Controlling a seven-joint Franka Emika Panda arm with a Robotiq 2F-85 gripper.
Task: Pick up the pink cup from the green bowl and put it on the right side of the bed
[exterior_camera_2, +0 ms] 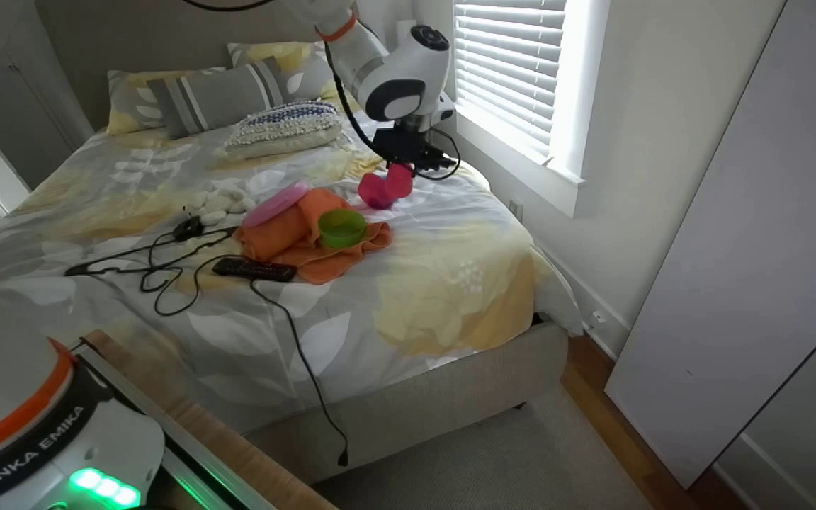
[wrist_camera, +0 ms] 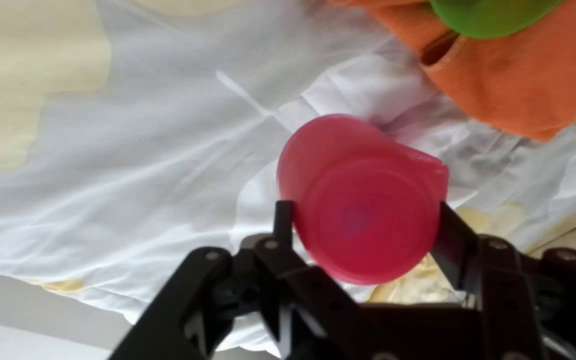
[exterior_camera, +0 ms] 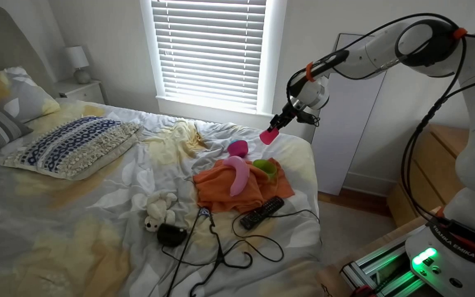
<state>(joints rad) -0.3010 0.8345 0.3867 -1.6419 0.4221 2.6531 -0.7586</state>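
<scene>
The pink cup [exterior_camera: 269, 136] is held in the air above the bed [exterior_camera: 297, 161]; it also shows in an exterior view [exterior_camera_2: 399, 181] and, large, in the wrist view [wrist_camera: 368, 220]. My gripper [exterior_camera: 273, 128] is shut on its sides, with a black finger at each side in the wrist view [wrist_camera: 363, 204]. The cup is tilted in an exterior view. The green bowl [exterior_camera: 265, 167] sits on the orange cloth [exterior_camera_2: 280, 237], apart from the cup; it also shows in an exterior view [exterior_camera_2: 341, 228] and partly at the wrist view's top edge [wrist_camera: 493, 15].
A darker magenta cup-like thing [exterior_camera: 238, 148] lies on the sheet near the cloth. A pink banana-shaped thing [exterior_camera: 238, 173] lies on the cloth. A remote [exterior_camera: 262, 212], black cords, a hanger [exterior_camera: 219, 256], a white plush toy [exterior_camera: 159, 210] and a patterned pillow [exterior_camera: 76, 144] are on the bed.
</scene>
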